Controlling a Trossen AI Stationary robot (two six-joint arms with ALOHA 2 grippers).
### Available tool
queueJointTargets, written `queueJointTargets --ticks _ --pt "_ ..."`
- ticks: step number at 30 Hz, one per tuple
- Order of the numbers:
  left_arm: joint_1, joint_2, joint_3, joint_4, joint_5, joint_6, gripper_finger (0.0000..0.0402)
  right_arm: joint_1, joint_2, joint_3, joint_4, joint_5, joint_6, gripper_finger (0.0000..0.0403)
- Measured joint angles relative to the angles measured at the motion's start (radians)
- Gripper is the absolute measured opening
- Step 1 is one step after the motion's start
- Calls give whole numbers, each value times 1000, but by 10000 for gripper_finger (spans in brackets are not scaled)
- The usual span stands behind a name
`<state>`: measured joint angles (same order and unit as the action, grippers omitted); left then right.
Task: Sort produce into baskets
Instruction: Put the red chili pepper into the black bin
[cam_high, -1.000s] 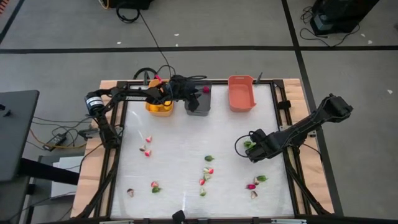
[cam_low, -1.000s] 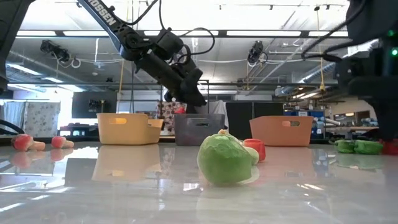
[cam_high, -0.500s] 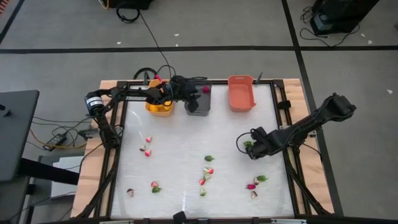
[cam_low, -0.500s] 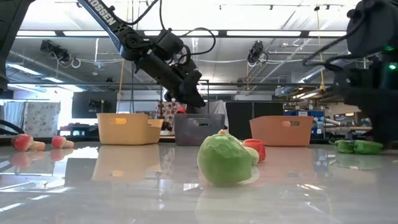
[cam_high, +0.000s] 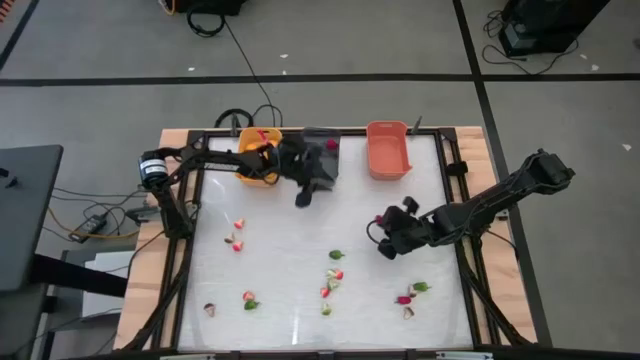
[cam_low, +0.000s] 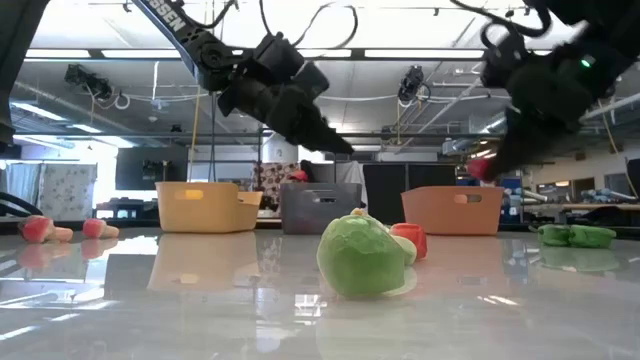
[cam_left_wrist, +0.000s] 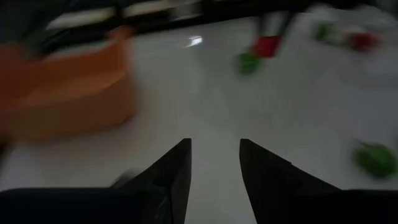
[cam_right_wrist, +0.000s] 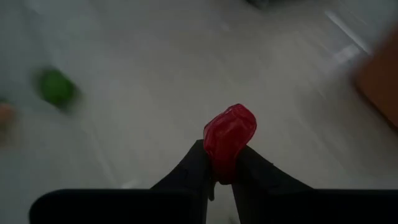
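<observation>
My right gripper (cam_right_wrist: 222, 163) is shut on a small red piece of produce (cam_right_wrist: 229, 132) and hangs above the right half of the white table (cam_high: 290, 250); in the low view the gripper (cam_low: 487, 168) is well above the tabletop. My left gripper (cam_left_wrist: 214, 143) is open with nothing between its fingers, and it hovers just in front of the dark grey basket (cam_high: 322, 152). The yellow basket (cam_high: 258, 172) and the salmon basket (cam_high: 388, 150) stand on either side of the grey one at the far edge. Several small red, green and pale pieces (cam_high: 333, 273) lie scattered on the table. My right gripper pinches the red piece by its lower end (cam_right_wrist: 221, 160) between the two fingertips. Most of the piece sticks out beyond the fingertips. The fingers slant downward, coming from the table's right side. The piece is lifted clear of the table.
A large green piece (cam_low: 362, 258) with a red one beside it lies close to the low camera. Two green pieces (cam_low: 575, 236) lie at the right and two radishes (cam_low: 40, 228) at the left. Wooden boards and black rails (cam_high: 180, 215) edge the table.
My right gripper has shut on the red piece, lifted it off the table, rolled, and moved a little toward the table's left. My left gripper has swung from over the dark grey basket toward the near edge, rolling as it went, and has stayed open.
</observation>
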<state>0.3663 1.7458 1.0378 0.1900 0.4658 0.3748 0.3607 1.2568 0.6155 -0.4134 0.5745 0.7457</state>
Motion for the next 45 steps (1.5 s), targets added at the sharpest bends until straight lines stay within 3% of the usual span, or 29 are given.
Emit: queueJointTargets --ticks 8,14,18,31,40,45 --pt "-190 0 0 77 -35 176 143 -55 0 0 351 -170 -204 60" --pt "-295 0 0 141 -101 269 143 -94 0 0 397 -295 -207 60" --pt "-351 1 0 159 -227 309 143 -109 0 0 398 -327 -209 60" --pt "-374 24 2 226 -252 329 149 -163 1 0 501 -426 -254 63" --pt "-375 66 1 280 -266 414 231 -206 1 0 511 -541 -278 64" --pt "-376 78 1 325 -262 430 239 -221 1 0 518 -575 -278 64"
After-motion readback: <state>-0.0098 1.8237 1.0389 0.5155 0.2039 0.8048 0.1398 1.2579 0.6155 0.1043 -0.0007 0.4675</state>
